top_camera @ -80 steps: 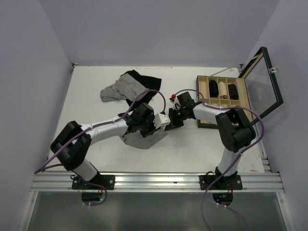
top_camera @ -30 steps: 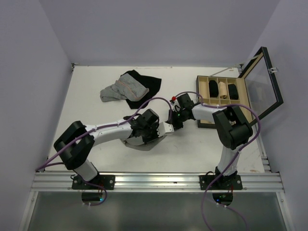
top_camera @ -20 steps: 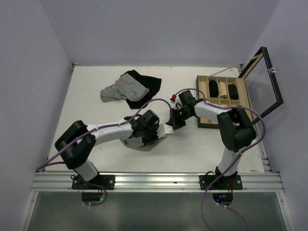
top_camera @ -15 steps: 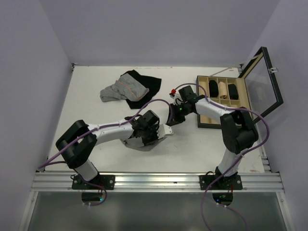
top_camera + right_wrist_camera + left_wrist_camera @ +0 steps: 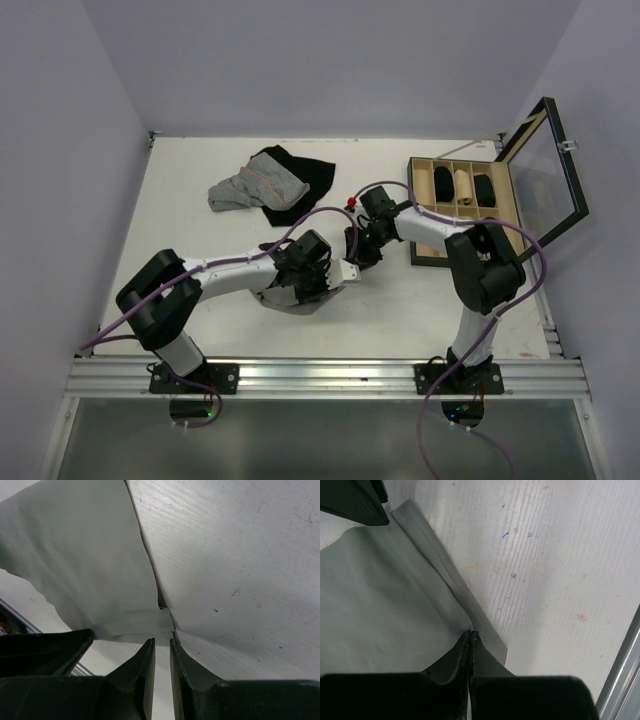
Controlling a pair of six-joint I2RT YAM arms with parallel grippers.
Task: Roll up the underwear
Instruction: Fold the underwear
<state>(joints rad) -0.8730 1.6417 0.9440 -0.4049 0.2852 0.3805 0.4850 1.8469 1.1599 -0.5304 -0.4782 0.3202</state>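
The grey underwear [image 5: 288, 297] lies on the white table under my left wrist, partly hidden by the arm. In the left wrist view the underwear [image 5: 380, 590] fills the left side, its waistband running diagonally. My left gripper [image 5: 471, 634] is shut, pinching the waistband edge; in the top view the left gripper [image 5: 338, 272] is at the cloth's right corner. My right gripper [image 5: 162, 642] is narrowly open with only table in the gap, its tips just short of a folded corner of the underwear [image 5: 85, 555]. In the top view the right gripper [image 5: 353, 254] is right beside the left one.
A grey-and-white pinstriped garment [image 5: 250, 187] lies on a black garment [image 5: 310, 175] at the back left. A wooden compartment box [image 5: 414, 205] with rolled items stands at the right, its glass lid [image 5: 556, 170] open upright. The metal rail [image 5: 320, 378] runs along the near edge.
My left gripper has dragged the underwear's edge nearer, bunching the cloth smaller. My right gripper lifted away toward the back, then came back down beside the left one.
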